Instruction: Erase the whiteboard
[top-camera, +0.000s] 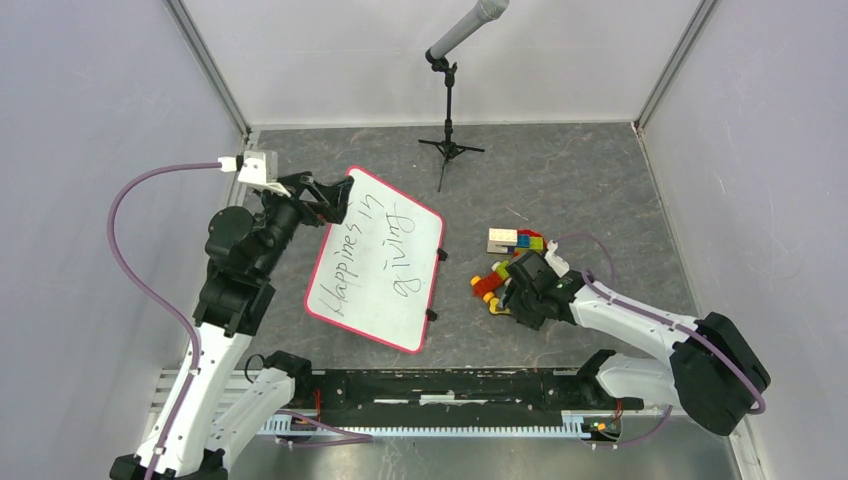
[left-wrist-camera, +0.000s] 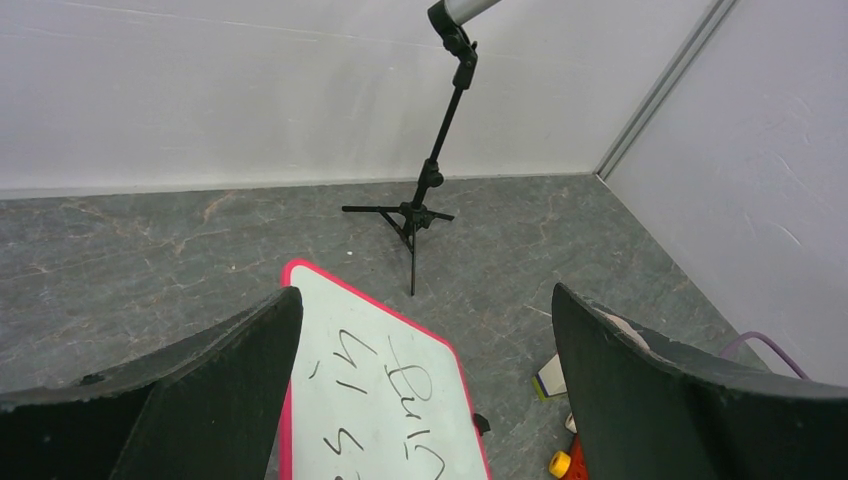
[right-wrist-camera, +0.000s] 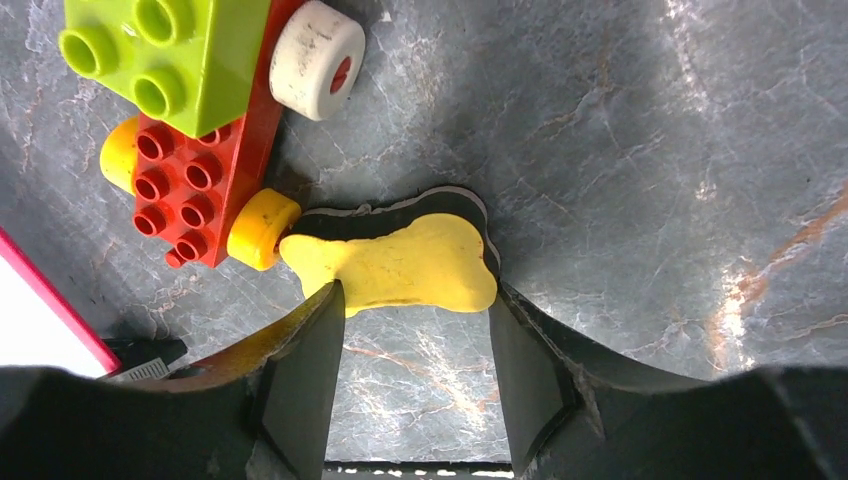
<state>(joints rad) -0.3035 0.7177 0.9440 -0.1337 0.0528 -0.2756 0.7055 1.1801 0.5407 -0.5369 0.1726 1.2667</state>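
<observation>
The whiteboard (top-camera: 375, 265) lies flat on the gray stone-patterned tabletop (top-camera: 600, 180), left of center, turned at an angle with one corner pointing far-left, its pink frame around two lines of black handwriting. The left end effector (top-camera: 335, 200) hovers over that far-left corner with its fingers (left-wrist-camera: 200, 390) spread wide. Its wrist camera looks between them onto the board and toward a black microphone stand (top-camera: 449, 130) at the far wall. To the right of the board, well apart from it, the right end effector (right-wrist-camera: 415, 290) reaches down beside a small heap of toy bricks (top-camera: 515, 242). It is spread, one finger at each end of a yellow bone-shaped foam piece (right-wrist-camera: 400, 262) with a black underside. Whether the fingers press on the piece cannot be told. The piece lies on the tabletop, touching a yellow wheel (right-wrist-camera: 262, 228) on a red brick (right-wrist-camera: 190, 185). A green brick (right-wrist-camera: 170, 50) and a white wheel (right-wrist-camera: 318, 58) sit just beyond.
</observation>
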